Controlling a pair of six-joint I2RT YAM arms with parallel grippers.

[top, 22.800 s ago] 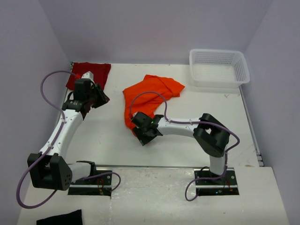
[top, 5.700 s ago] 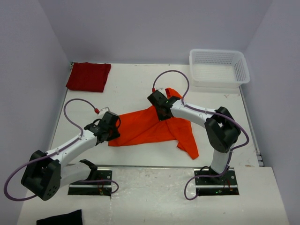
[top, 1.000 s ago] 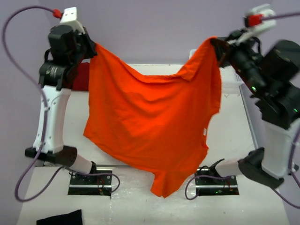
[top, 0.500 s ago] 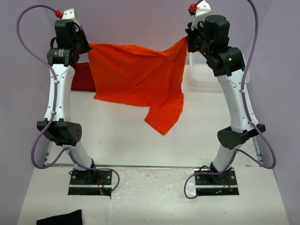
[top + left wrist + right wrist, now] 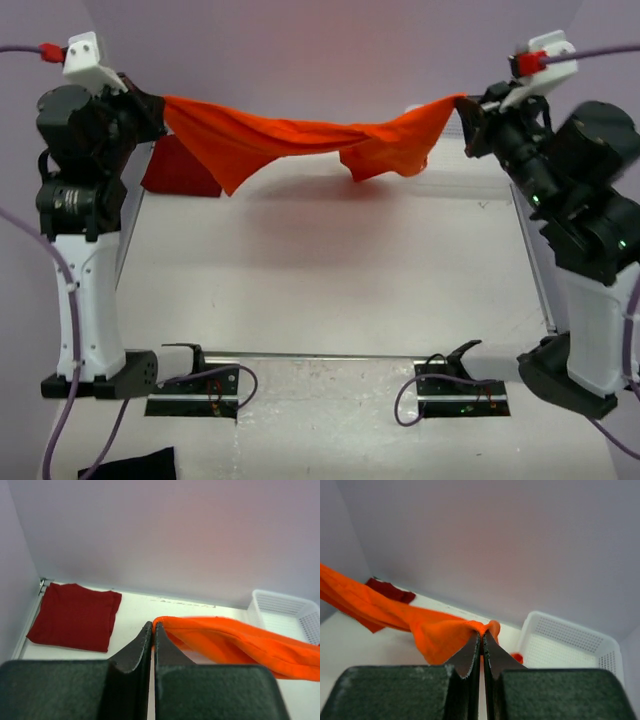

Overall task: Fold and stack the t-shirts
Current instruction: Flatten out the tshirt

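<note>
Orange t-shirt point(image 5: 290, 135): stretched in mid-air across the top of the frame, sagging at mid-span.
Left gripper point(image 5: 153, 104): upper left, jaws pinched tight on the shirt's left end.
Right gripper point(image 5: 466, 104): upper right, clamped on the right end.
Crimson t-shirt point(image 5: 175, 172): folded on the table, upper left.
Doing it well: probably swing the shirt out, then lower both ends evenly so it lands flat.

The bright orange t-shirt point(image 5: 300, 135) is stretched in the air above the desk point(image 5: 330, 260), pinched at both ends and hanging in a sagging band. The dark crimson t-shirt point(image 5: 75, 616) is laid folded flat at the desk's far left corner.
</note>
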